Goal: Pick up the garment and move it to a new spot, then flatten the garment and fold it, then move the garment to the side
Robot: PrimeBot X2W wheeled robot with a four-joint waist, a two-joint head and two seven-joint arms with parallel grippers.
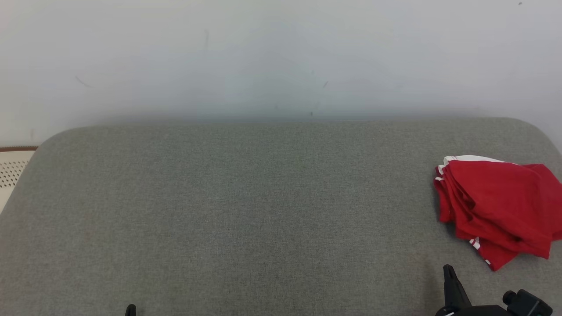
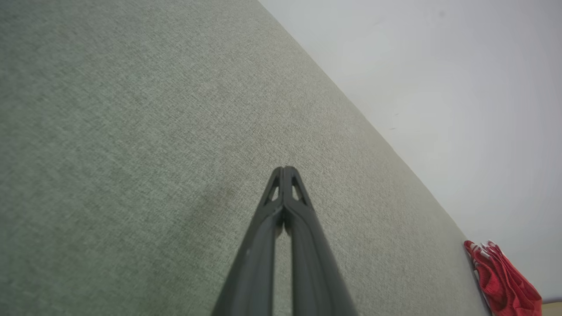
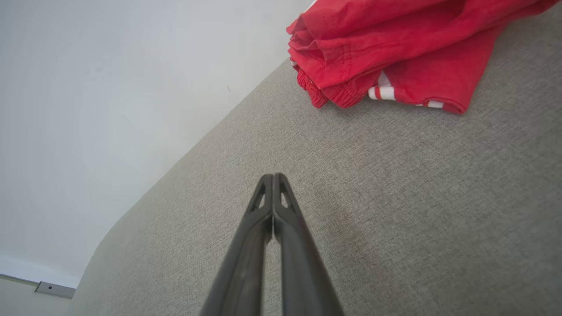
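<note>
Your two tools sit at the near edge of the grey fabric-covered worktop (image 1: 246,206). The left tool (image 1: 130,309) shows just a dark tip at the lower left of the head view, and the right tool (image 1: 448,268) rises a little higher at the lower right. In each wrist view, the left tool (image 2: 284,169) and right tool (image 3: 273,176) have their long dark fingers pressed together tip to tip, closed on nothing, above bare fabric.

Beyond your right tool, apart from it, the red garment (image 1: 496,210) lies folded in a loose bundle at the worktop's right side. Its layered edges face left, and white stripes show at its near hem (image 3: 386,93). From your left wrist, the garment (image 2: 505,281) appears far off at the worktop's edge.

A pale perforated object with a brown rim (image 1: 11,173) sits past the worktop's left edge. A plain light wall (image 1: 281,57) stands behind.
</note>
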